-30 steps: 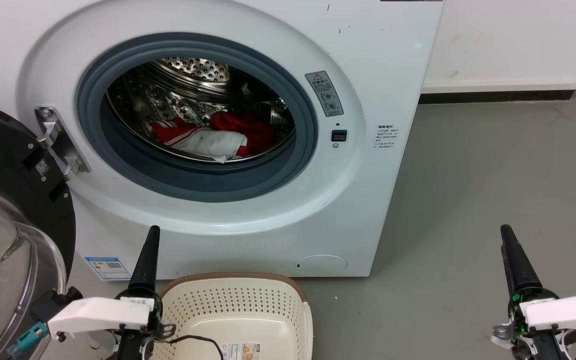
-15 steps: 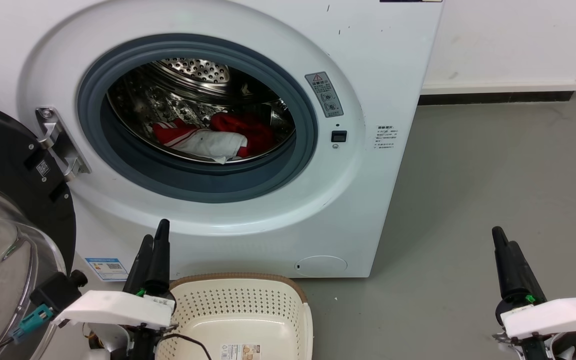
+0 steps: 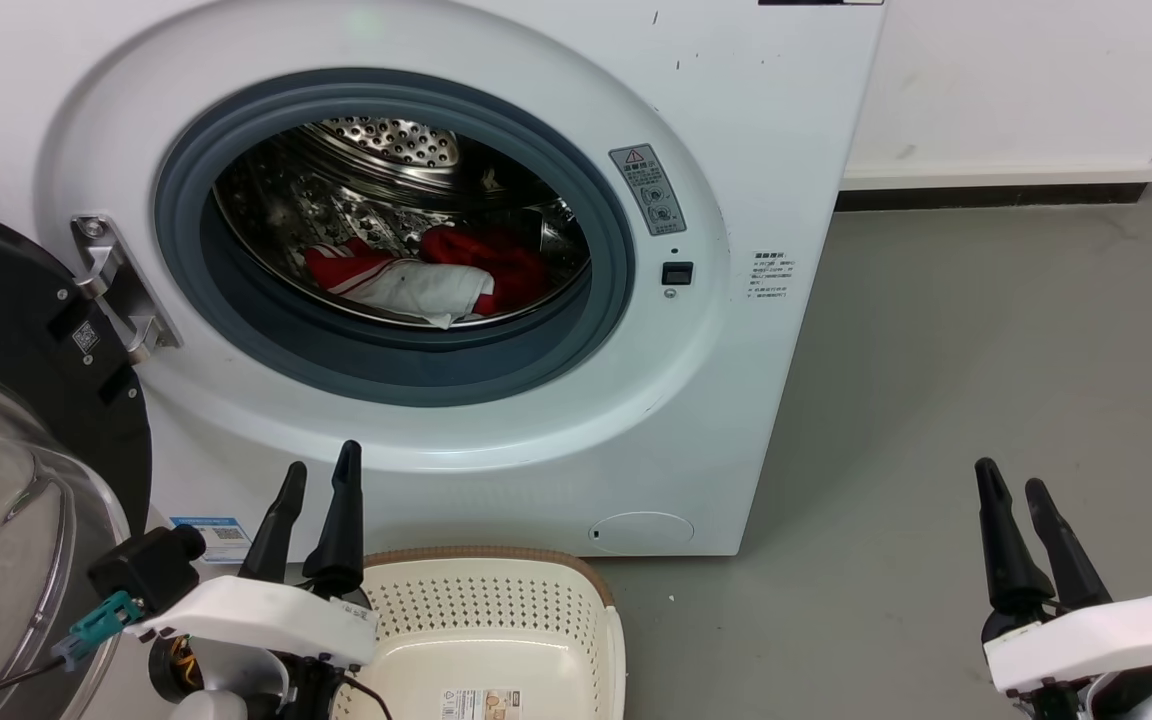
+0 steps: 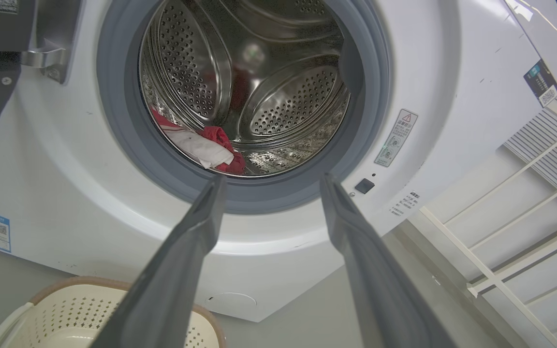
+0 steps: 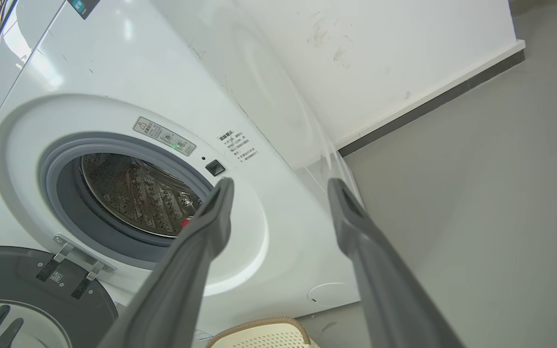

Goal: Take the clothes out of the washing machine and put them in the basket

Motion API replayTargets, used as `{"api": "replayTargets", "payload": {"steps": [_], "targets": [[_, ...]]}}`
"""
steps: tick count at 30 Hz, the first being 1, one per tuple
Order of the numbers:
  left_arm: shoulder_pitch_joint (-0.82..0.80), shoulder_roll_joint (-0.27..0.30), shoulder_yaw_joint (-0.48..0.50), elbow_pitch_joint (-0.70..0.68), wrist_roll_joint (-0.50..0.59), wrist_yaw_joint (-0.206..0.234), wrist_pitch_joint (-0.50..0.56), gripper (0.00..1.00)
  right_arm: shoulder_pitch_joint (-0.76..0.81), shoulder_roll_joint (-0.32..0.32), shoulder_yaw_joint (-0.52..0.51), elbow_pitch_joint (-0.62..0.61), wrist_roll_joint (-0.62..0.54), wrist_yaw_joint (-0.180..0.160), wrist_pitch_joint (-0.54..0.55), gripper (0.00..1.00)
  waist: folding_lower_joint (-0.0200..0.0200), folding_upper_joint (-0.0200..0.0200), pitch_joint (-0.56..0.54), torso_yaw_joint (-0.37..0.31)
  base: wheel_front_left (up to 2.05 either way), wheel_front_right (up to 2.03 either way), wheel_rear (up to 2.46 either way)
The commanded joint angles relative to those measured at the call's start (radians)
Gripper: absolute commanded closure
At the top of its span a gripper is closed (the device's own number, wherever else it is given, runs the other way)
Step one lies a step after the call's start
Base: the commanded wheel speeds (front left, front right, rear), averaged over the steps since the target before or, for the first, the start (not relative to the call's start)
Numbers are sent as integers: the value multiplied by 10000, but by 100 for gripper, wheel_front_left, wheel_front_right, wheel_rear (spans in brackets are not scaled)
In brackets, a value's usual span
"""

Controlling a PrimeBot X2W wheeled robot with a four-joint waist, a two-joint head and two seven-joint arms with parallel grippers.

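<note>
On the grey floor (image 3: 936, 350), you have the washing machine (image 3: 736, 150) with its door (image 3: 26, 330) swung wide, red-and-white clothes (image 3: 416, 275) low in its drum (image 3: 386, 140), the basket (image 3: 476, 552) just beneath, likely to receive them, and left gripper (image 3: 322, 456) and right gripper (image 3: 1008, 473) both parted, holding nothing.

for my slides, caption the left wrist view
Open left gripper aimed at red-and-white fabric clothes inside white front-loading washing machine, cream perforated basket below
</note>
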Motion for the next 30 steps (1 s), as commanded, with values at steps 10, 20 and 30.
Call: {"api": "replayTargets", "payload": {"steps": [10,20,30], "targets": [[-245,306,-295,-158,1405,320,-367,0,204,-27,83,-413,-1537,1,-131,0,0,0,-16,14,0,0,0],[-208,454,-502,-76,2407,514,-636,0,354,-27,121,-603,-2673,1,-218,0,0,0,-48,52,0,0,0],[-131,541,-631,9,3420,701,-910,0,472,-26,160,-717,-3622,0,-297,0,0,0,-65,105,0,0,0]]}}
